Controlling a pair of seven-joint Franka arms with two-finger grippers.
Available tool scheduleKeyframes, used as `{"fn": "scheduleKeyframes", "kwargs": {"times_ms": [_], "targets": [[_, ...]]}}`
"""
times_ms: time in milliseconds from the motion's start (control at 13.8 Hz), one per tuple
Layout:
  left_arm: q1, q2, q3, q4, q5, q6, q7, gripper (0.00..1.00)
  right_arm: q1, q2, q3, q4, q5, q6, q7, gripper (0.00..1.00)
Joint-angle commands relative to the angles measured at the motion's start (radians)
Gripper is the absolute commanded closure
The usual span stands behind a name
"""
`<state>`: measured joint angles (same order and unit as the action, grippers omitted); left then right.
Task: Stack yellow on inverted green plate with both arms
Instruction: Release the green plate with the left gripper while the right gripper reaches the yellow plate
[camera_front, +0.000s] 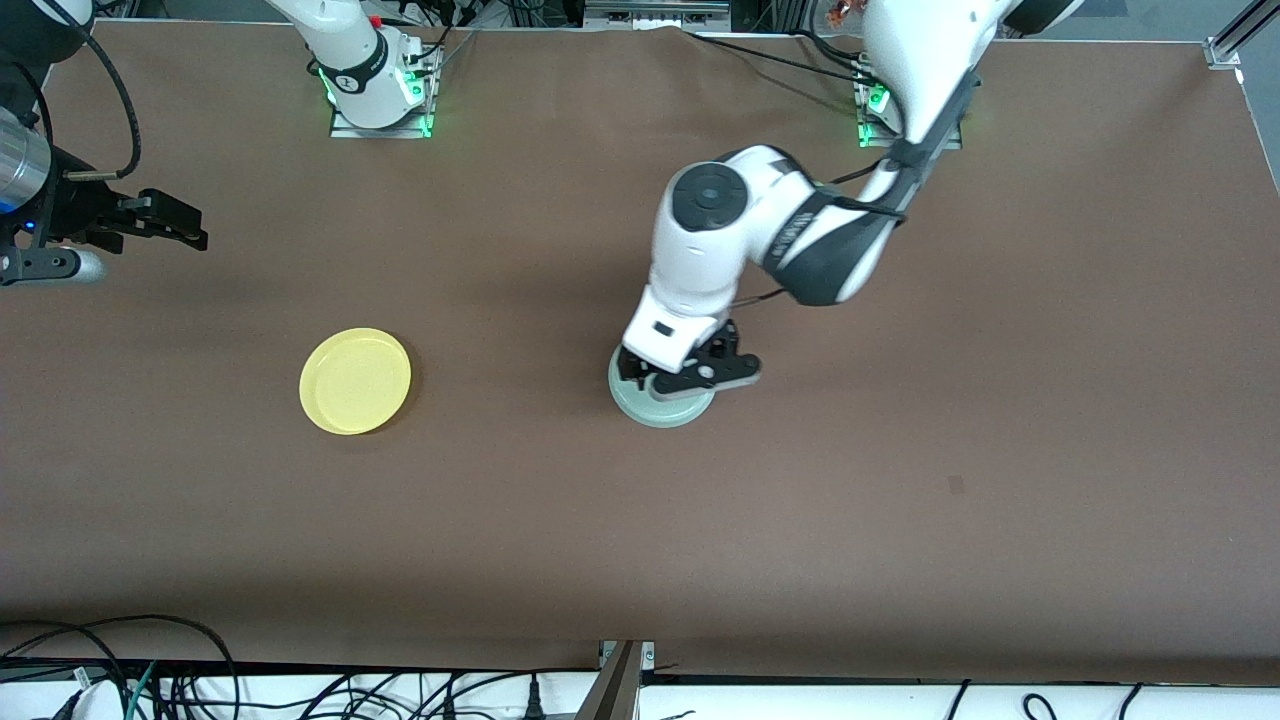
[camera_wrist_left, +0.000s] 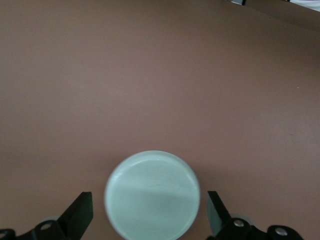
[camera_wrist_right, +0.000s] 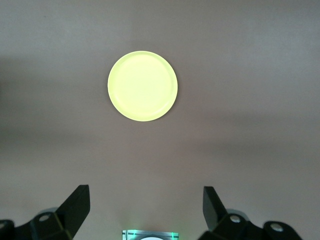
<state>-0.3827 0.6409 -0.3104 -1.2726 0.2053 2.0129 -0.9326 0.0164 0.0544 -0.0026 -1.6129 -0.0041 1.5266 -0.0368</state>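
Hovering: left gripper (camera_front: 672, 385) over green plate (camera_front: 662, 405) mid-table, fingers spread wide, empty, probably inverted already. Yellow (camera_front: 355, 381) at its 3 o'clock. Right gripper (camera_front: 190, 228) waits, wide, empty.

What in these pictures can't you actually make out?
- Front view: the left gripper covers part of the green plate, so contact can't be judged.
- Left wrist view: the green plate's lower edge is cut off.
- Front view: the right gripper, waiting high, is partly cut off; the yellow plate lies untouched.
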Motion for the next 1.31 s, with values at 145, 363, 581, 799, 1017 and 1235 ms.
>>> {"fn": "scheduleKeyframes", "kwargs": {"times_ms": [145,363,581,799,1017,1235], "targets": [[0.206,-0.177,0.025,-0.059,-0.132,-0.222,0.358,0.00,-0.013,0.137,-0.005,-0.007,-0.007,0.062,-0.005,0.00],[0.301,-0.236,0.074,-0.059,-0.178,-0.318,0.533,0.00,-0.022,0.254,-0.005,-0.022,-0.030,0.221,0.000,0.00],[0.344,-0.279,0.161,-0.059,-0.237,-0.393,0.691,0.00,-0.061,0.369,-0.007,-0.065,-0.016,0.412,-0.005,0.00],[0.401,-0.322,0.206,-0.060,-0.244,-0.450,0.848,0.00,-0.078,0.415,-0.007,-0.175,0.030,0.628,-0.003,0.00],[0.444,-0.375,0.232,-0.091,-0.242,-0.485,0.926,0.00,-0.087,0.429,-0.005,-0.281,0.085,0.782,0.000,0.13],[0.463,-0.427,0.237,-0.146,-0.231,-0.505,0.937,0.00,-0.093,0.470,-0.004,-0.300,0.160,0.797,-0.029,0.34]]}}
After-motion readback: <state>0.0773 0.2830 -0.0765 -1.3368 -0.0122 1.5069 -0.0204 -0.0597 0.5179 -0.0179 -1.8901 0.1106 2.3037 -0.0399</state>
